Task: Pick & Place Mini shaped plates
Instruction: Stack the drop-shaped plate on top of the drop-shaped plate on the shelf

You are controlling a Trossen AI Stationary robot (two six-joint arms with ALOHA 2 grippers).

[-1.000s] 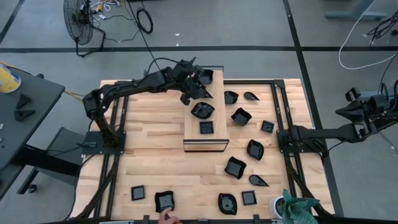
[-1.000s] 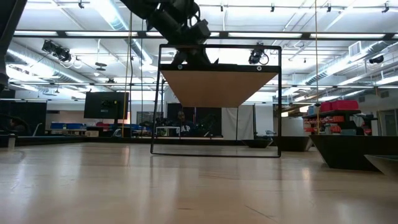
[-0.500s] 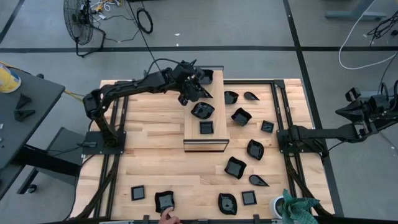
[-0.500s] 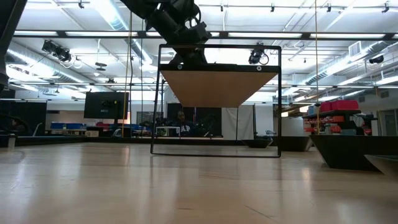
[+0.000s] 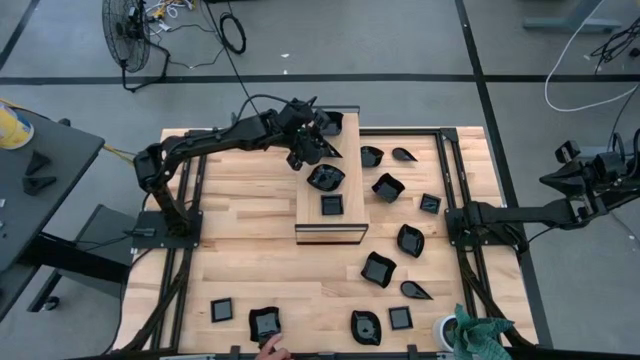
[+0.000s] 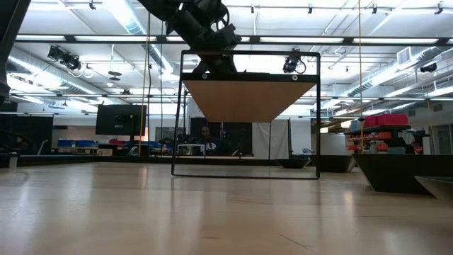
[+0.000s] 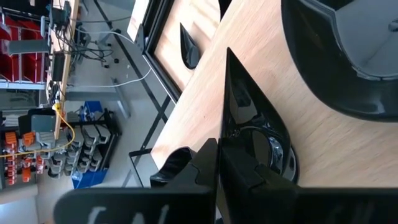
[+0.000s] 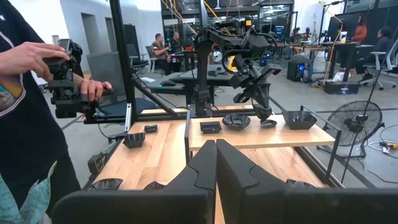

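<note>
Left end effector (image 5: 322, 140), upper centre, is closed and empty just above a glossy black leaf-shaped mini plate (image 7: 249, 134) on the long light wooden board (image 5: 328, 222); thin rim grip could slip. Right end effector (image 8: 216, 163) closed, empty.

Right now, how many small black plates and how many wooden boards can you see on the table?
Glossy black mini plates: 15 (4 on the board, 11 on the wooden table)
Light wooden rectangular board: 1
Total: 16

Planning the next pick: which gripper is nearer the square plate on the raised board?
Left gripper, above the board's far end near the square plate; right gripper is parked off-table.
</note>
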